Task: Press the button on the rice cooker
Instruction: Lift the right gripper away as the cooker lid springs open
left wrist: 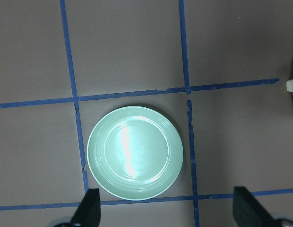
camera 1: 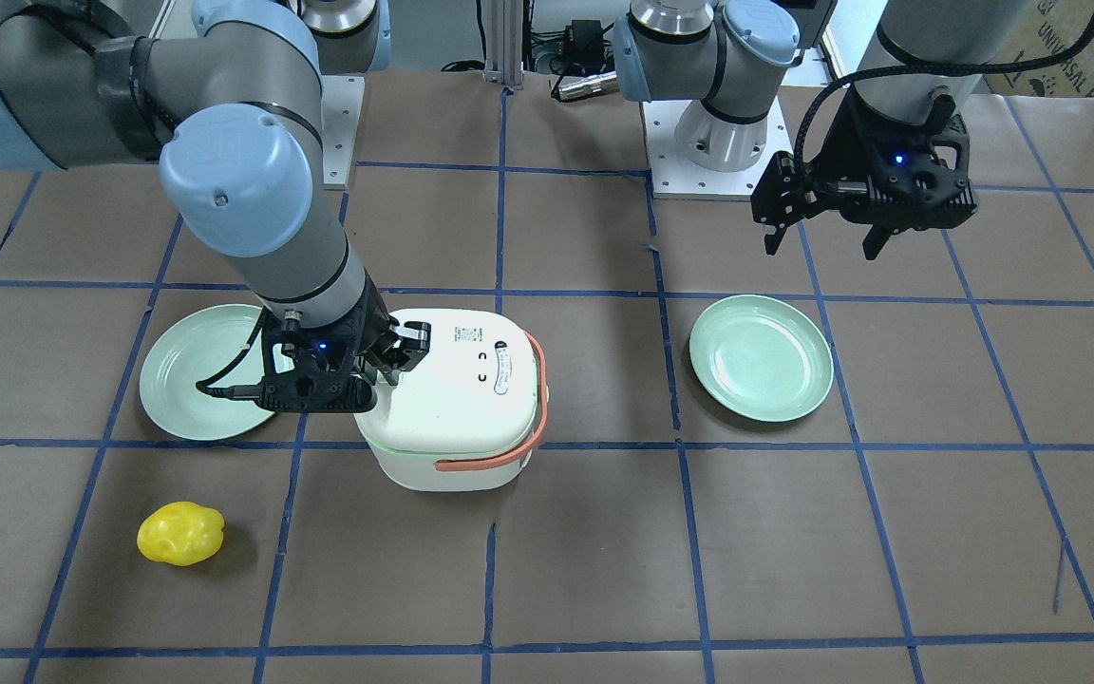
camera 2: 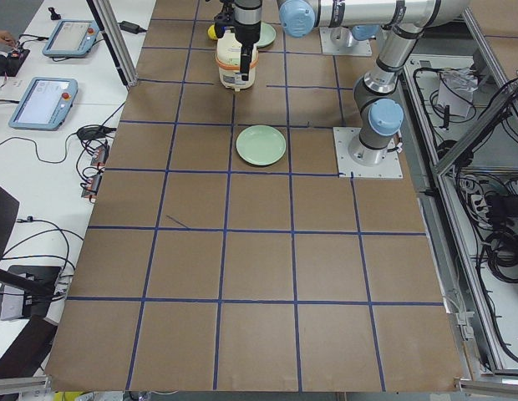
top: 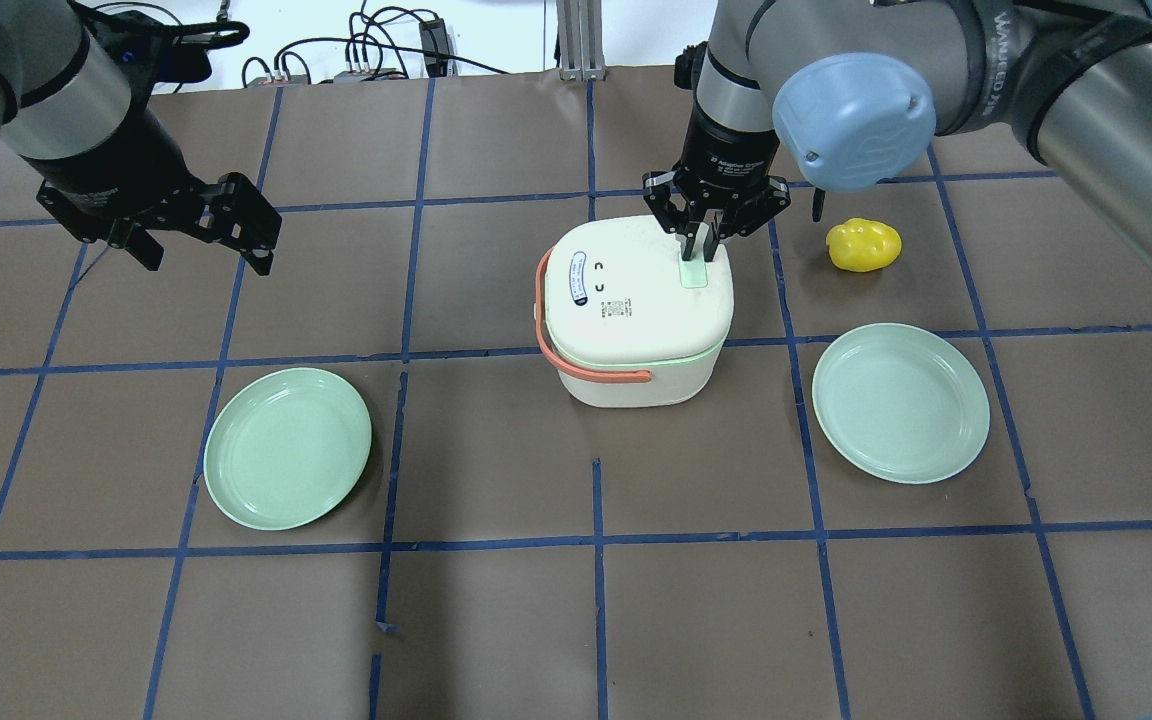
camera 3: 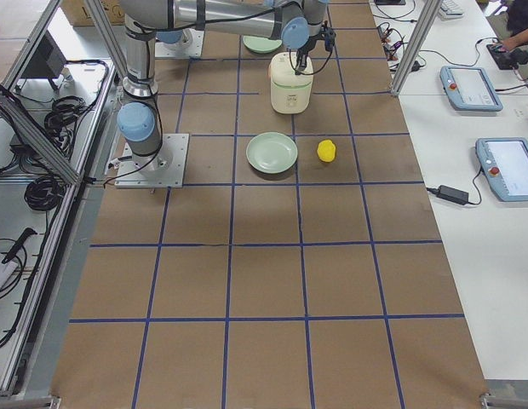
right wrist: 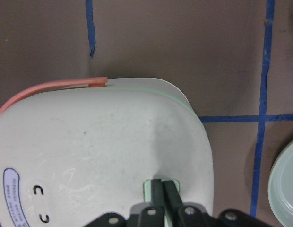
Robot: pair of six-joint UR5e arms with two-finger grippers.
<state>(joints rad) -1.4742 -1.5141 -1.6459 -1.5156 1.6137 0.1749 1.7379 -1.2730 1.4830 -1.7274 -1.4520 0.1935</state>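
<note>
The white rice cooker [top: 636,310] with an orange handle [top: 591,370] stands mid-table. Its pale green lid button [top: 694,276] sits at the lid's far right edge. My right gripper [top: 696,245] is shut, its fingertips [right wrist: 162,187] together and touching the button [right wrist: 147,189] from above. It also shows in the front view [camera 1: 386,366] on the cooker [camera 1: 457,399]. My left gripper [top: 201,250] is open and empty, hovering well left of the cooker, above a green plate [left wrist: 135,152].
Two green plates lie on the table, one at the front left [top: 288,446] and one at the right [top: 900,401]. A yellow lemon-like object [top: 864,245] lies right of the cooker, near my right arm.
</note>
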